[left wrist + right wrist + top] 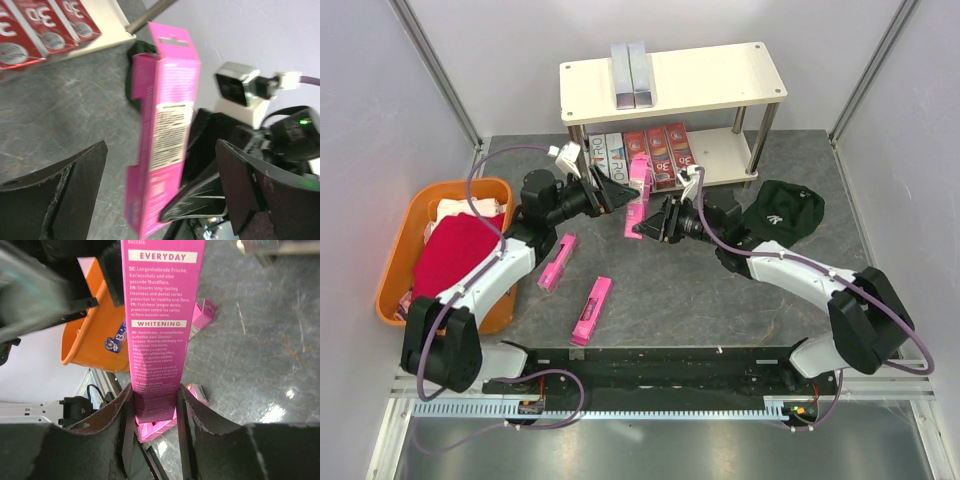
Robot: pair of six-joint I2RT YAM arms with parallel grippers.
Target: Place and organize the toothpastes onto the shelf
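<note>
My right gripper (647, 222) is shut on the lower end of a bright pink toothpaste box (639, 192) and holds it upright in front of the shelf (720, 70). The right wrist view shows the fingers (192, 415) clamped on the box (160, 315). My left gripper (612, 190) is open just left of that box. In the left wrist view the box (167, 125) stands between my wide-open fingers (75, 185), untouched. Two silver boxes (632, 75) lie on the top board. Navy/white boxes (605, 152) and red "3D" boxes (665, 150) stand on the lower board. Two more pink boxes (557, 261) (591, 310) lie on the table.
An orange basket (400, 250) holding a red cloth (455, 255) sits at the left. A black cap (780, 210) lies right of the shelf. The grey table is walled on three sides.
</note>
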